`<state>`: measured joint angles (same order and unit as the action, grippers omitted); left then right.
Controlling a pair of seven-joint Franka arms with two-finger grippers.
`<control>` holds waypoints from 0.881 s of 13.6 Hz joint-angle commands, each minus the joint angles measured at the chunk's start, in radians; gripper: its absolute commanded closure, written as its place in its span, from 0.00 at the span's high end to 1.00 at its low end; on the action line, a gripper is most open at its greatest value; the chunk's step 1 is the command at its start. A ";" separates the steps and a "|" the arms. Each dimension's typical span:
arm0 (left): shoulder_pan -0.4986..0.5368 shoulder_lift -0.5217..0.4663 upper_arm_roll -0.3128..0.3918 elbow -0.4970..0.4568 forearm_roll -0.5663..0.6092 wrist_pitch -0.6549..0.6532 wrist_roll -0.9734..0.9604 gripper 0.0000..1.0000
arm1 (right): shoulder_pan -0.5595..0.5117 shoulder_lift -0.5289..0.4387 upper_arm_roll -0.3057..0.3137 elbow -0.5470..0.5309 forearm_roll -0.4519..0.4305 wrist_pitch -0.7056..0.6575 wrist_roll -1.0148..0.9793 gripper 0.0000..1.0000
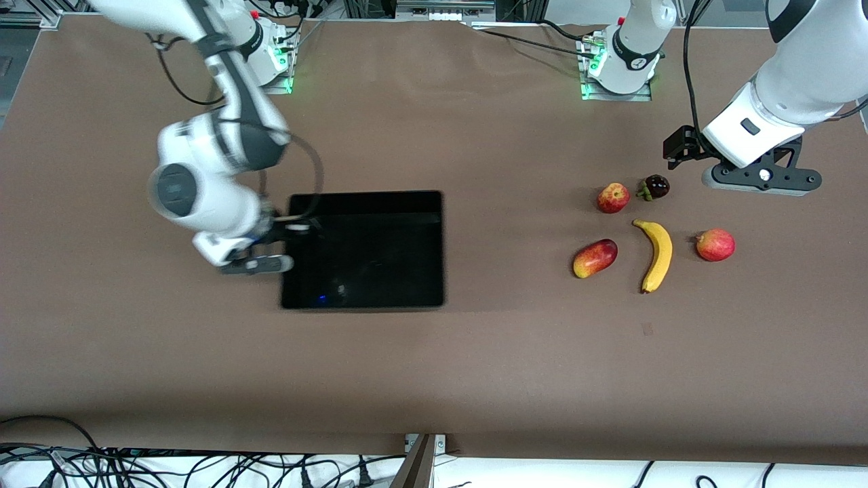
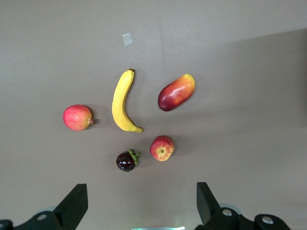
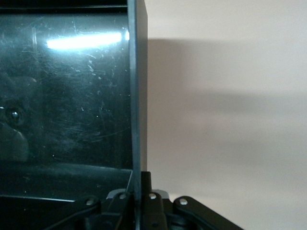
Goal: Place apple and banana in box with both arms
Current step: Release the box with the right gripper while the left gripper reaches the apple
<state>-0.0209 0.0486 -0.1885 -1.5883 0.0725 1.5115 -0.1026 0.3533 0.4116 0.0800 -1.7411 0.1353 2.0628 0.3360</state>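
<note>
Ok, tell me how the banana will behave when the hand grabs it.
The banana looks stiff, so it should lift in one piece. Lying flat on its curve, it will probably pivot rather than roll if nudged. Its smooth skin may slip, so gripping across the thick middle seems safest.

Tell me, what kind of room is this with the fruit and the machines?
Most likely a robotics lab or test bench. Two white arms are bolted to a brown-covered table, loose cables trail along its edge, and an apple, a banana and a black box are laid out like practice props.
</note>
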 commanded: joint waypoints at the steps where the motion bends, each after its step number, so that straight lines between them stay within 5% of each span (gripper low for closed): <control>1: -0.007 0.016 -0.002 0.036 0.023 -0.027 -0.006 1.00 | 0.146 0.137 -0.008 0.152 0.013 -0.010 0.167 0.00; 5: -0.007 0.016 -0.002 0.034 0.023 -0.033 -0.005 1.00 | 0.262 0.245 -0.009 0.196 0.012 0.121 0.261 0.00; 12: -0.005 0.056 0.001 0.030 0.021 -0.083 -0.003 1.00 | 0.288 0.280 -0.009 0.201 -0.003 0.149 0.262 0.00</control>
<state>-0.0209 0.0599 -0.1872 -1.5885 0.0726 1.4713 -0.1026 0.6272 0.6793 0.0722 -1.5679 0.1344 2.2145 0.5931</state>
